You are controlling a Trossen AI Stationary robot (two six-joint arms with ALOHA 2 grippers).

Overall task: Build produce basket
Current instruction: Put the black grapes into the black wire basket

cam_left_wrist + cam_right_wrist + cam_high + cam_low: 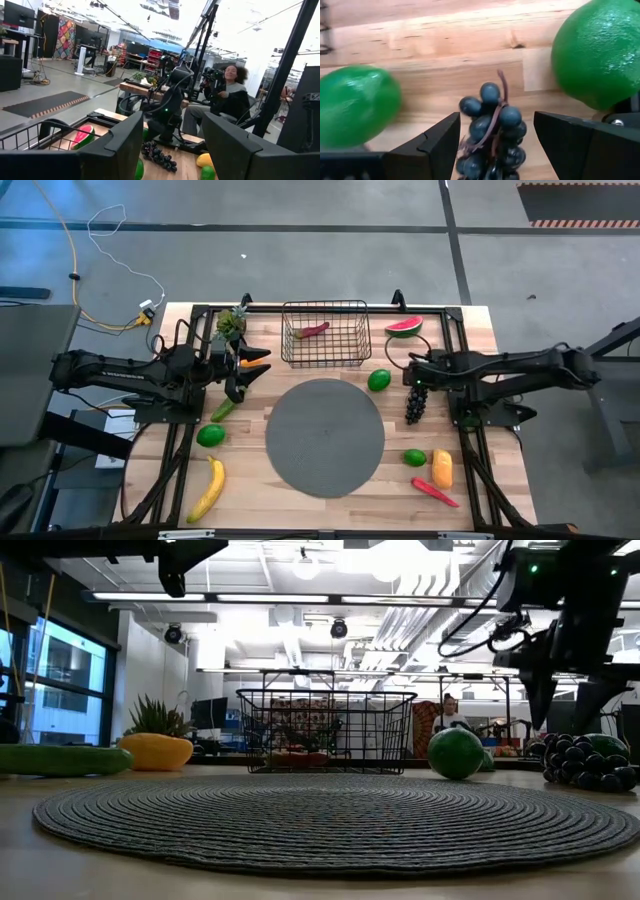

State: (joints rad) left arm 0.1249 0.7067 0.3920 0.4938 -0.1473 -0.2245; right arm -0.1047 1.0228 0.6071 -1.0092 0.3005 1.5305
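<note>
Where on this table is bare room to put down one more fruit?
Free: the round grey woven mat, and bare wood between yellow banana and mat. Crowded: the right side, around dark grapes, small lime, orange piece, red chilli.

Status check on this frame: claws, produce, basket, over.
Right claw open, straddling dark grape bunch on the wood table. Left claw open, empty, raised. Black wire-mesh basket holds one red chilli. Nothing blocking.

No text, label, brand or number can be read in any view. White lettering runs along the left arm [110, 367], too small to make out.
</note>
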